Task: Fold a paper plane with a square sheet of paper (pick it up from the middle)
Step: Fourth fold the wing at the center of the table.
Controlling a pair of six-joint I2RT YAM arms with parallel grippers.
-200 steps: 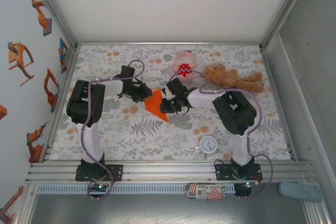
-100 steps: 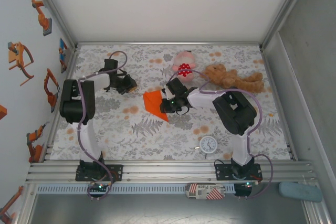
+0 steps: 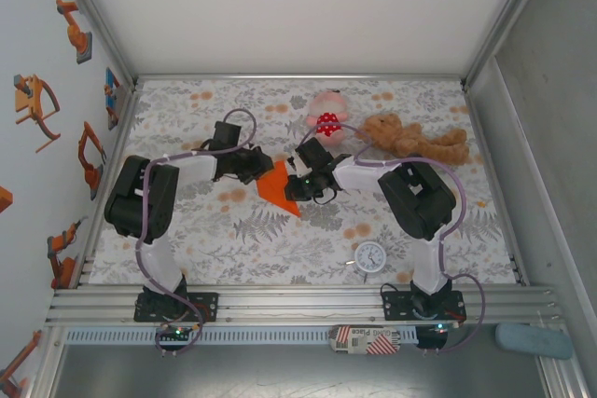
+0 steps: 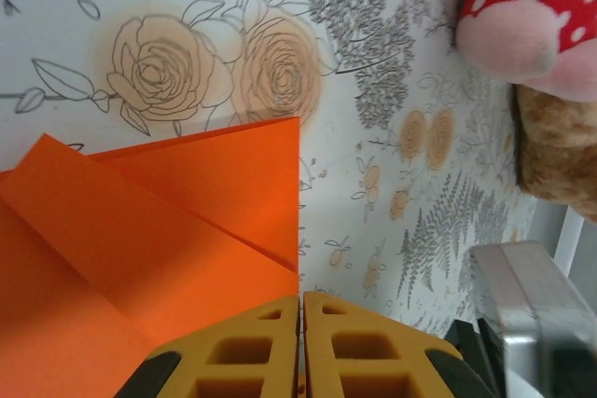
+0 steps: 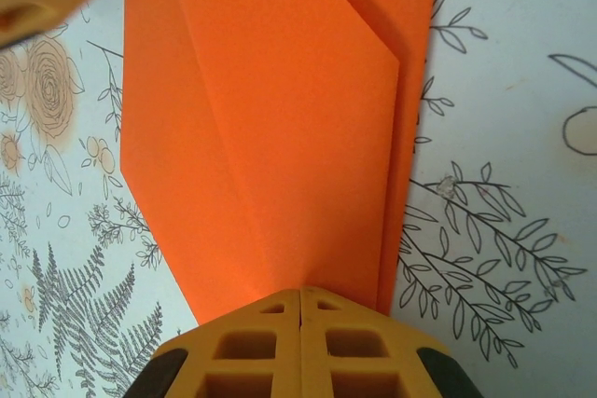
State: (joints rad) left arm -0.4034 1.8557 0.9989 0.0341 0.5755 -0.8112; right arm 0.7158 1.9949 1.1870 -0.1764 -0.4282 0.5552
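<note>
Midway, you have the square sheet of paper (image 3: 278, 191), already creased into a layered orange wedge. It lies flat on the floral tablecloth (image 3: 420, 221) at the table's centre, between your two arms. The left gripper (image 3: 258, 167) sits at the sheet's far left edge, jaws still closing, tips on the paper's border. The right gripper (image 3: 300, 185) meets the right side, jaws shut over the narrow end. Whether either one pinches a layer or merely presses it down cannot be told.

Judge the sheet light, thin and limp. It will likely slide on the cloth, spring open at unpressed folds and crumple under a hard squeeze, so take it by a folded edge near the centre crease.

Nothing here serves as a container. The spotted plush toy (image 3: 326, 118), teddy bear (image 3: 415, 140) and small clock (image 3: 371, 256) lie loose on the cloth, clear of the paper.
</note>
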